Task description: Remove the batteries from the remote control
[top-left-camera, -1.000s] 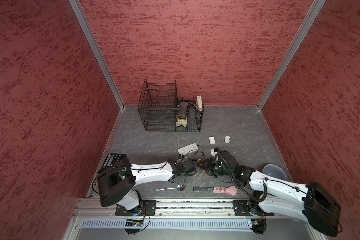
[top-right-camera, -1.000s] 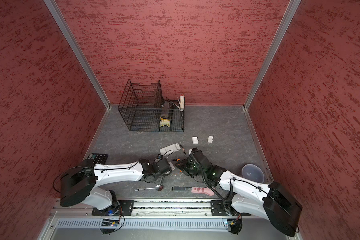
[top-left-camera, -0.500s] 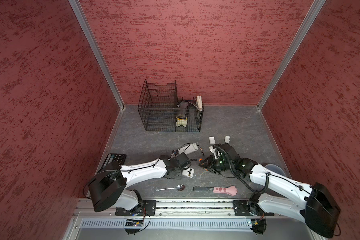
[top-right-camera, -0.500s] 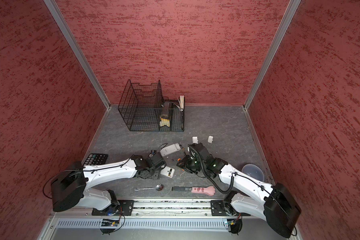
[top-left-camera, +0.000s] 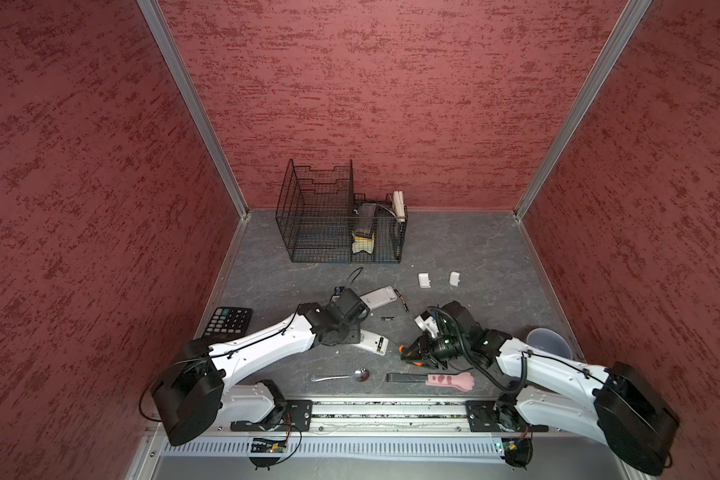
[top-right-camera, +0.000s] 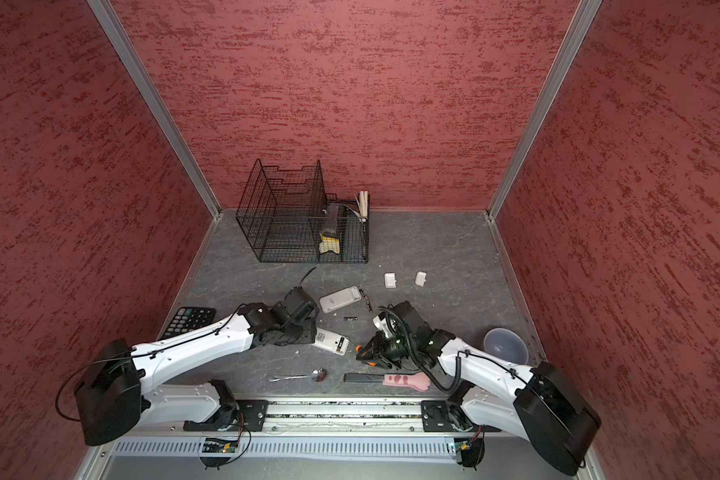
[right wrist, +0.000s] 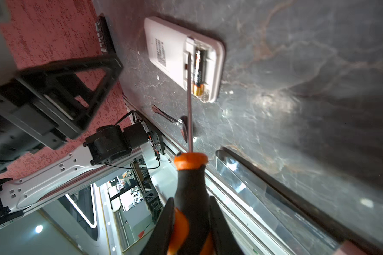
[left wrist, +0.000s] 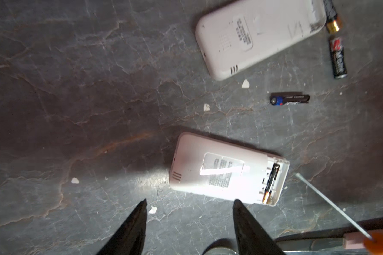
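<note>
The near white remote control (left wrist: 219, 172) lies back-up with its compartment open and one of the batteries (left wrist: 270, 185) still in it. My left gripper (left wrist: 189, 201) is open just beside this remote's edge, with nothing between its fingers. My right gripper (right wrist: 190, 198) is shut on the screwdriver (right wrist: 191, 176), whose tip sits just beyond the remote's open end. Three loose batteries (top-left-camera: 387, 318) (top-left-camera: 404, 306) (top-left-camera: 397, 293) lie on the floor near a second white remote (top-left-camera: 377, 297). In both top views the near remote (top-right-camera: 329, 340) lies between the left gripper (top-left-camera: 350, 332) and the right gripper (top-left-camera: 420, 353).
A black wire basket (top-left-camera: 341, 224) stands at the back. Two white covers (top-left-camera: 424, 279) (top-left-camera: 454, 278) lie right of centre. A calculator (top-left-camera: 229, 322) is at the left, with a spoon (top-left-camera: 341, 376) and a pink paw-shaped tool (top-left-camera: 433, 379) at the front. A bowl (top-left-camera: 547, 343) sits at the right.
My left gripper has drawn back off the near remote, which now shows, and its jaws have narrowed a little. The right gripper with the screwdriver has shifted toward the front.
</note>
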Controlling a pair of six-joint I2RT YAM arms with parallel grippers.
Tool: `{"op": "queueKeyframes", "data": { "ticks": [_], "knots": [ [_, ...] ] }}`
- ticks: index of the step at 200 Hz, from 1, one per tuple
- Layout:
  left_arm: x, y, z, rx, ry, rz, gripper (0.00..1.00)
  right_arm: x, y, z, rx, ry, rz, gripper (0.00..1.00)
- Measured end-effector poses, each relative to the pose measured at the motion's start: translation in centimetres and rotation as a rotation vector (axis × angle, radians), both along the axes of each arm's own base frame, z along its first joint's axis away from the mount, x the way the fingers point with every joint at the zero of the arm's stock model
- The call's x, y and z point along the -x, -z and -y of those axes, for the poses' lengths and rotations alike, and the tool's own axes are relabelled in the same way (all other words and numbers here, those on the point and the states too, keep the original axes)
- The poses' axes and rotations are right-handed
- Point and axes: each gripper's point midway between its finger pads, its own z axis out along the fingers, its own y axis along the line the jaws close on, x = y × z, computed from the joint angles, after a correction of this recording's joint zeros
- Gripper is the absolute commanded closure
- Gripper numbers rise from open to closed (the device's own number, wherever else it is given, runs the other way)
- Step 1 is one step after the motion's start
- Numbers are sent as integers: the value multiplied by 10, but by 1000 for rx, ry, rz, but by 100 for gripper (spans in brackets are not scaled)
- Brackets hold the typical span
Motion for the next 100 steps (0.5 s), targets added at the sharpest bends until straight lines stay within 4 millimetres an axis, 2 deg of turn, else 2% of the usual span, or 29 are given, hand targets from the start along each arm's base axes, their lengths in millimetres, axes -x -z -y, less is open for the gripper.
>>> {"op": "queueKeyframes", "data": {
  "ticks": [22, 63, 100],
  "knots": [
    [-6, 0, 0, 21, -8, 7, 46, 3, -1, -2, -24, -15, -6, 100],
    [-10, 8, 8, 33, 14, -8, 57, 5, -2, -4, -54, -30, -4, 100],
    [-10, 19, 12, 30, 28, -27, 60, 8, -1, -4, -58, -38, -12, 100]
  ]
}}
